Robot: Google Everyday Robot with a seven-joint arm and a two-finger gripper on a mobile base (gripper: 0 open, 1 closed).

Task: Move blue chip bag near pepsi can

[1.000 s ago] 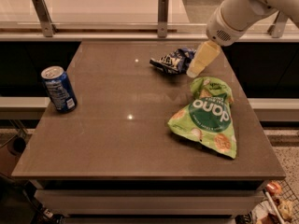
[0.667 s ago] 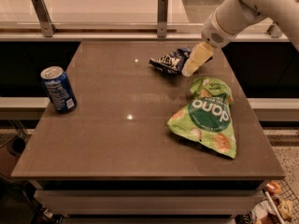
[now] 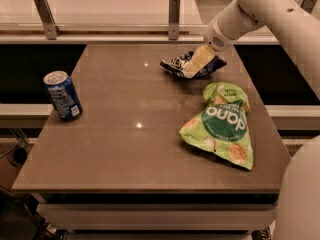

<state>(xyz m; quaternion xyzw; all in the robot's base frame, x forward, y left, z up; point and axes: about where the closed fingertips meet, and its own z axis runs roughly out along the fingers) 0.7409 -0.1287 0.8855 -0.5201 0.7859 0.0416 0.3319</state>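
The blue chip bag (image 3: 176, 64) lies crumpled at the far middle-right of the brown table (image 3: 125, 139). My gripper (image 3: 196, 65) reaches down from the upper right and sits right over the bag, covering its middle. The pepsi can (image 3: 62, 95) stands upright near the table's left edge, far from the bag.
A larger bright green chip bag (image 3: 221, 123) lies on the right side of the table, just in front of the blue bag. A white counter with metal rail posts (image 3: 174, 17) runs behind the table. The arm (image 3: 280, 19) fills the upper right.
My gripper has moved left and down, from beside the blue chip bag's right end to directly over the bag. The bag, can and green bag have not moved.
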